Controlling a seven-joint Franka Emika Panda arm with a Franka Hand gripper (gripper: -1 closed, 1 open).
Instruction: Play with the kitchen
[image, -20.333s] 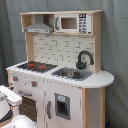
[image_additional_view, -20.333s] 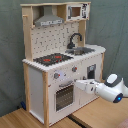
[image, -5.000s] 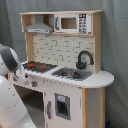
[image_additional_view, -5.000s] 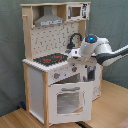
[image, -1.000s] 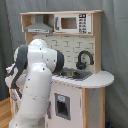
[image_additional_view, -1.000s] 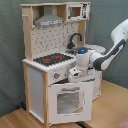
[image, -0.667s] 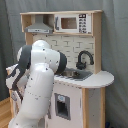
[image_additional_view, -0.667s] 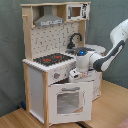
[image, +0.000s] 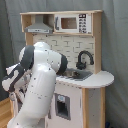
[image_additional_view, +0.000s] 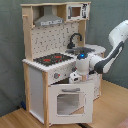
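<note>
The kitchen (image_additional_view: 37, 87) is a tall white and light-wood toy, seen in both exterior views. In the second exterior view I see its black-red stovetop (image_additional_view: 52, 59), black faucet (image_additional_view: 74, 40), grey hood (image_additional_view: 49, 20), small microwave (image_additional_view: 78, 10) and windowed oven door (image_additional_view: 67, 102). My gripper (image_additional_view: 75, 76) hangs down at the top edge of the oven door, below the knob (image_additional_view: 55, 76) panel. In the first exterior view the white arm (image: 42, 85) stands in front and hides the stovetop and the gripper. The faucet (image: 84, 59), sink (image: 78, 75) and microwave (image: 72, 23) still show.
The kitchen stands on a wooden floor (image_additional_view: 112, 107) before a grey curtain (image_additional_view: 10, 55). The arm reaches in from the second exterior view's right, across the counter's rounded end (image_additional_view: 100, 50). In the first exterior view dark grey joint covers show on the arm.
The gripper has dropped from counter height to the top edge of the oven door. In the first exterior view the arm has shifted slightly right.
</note>
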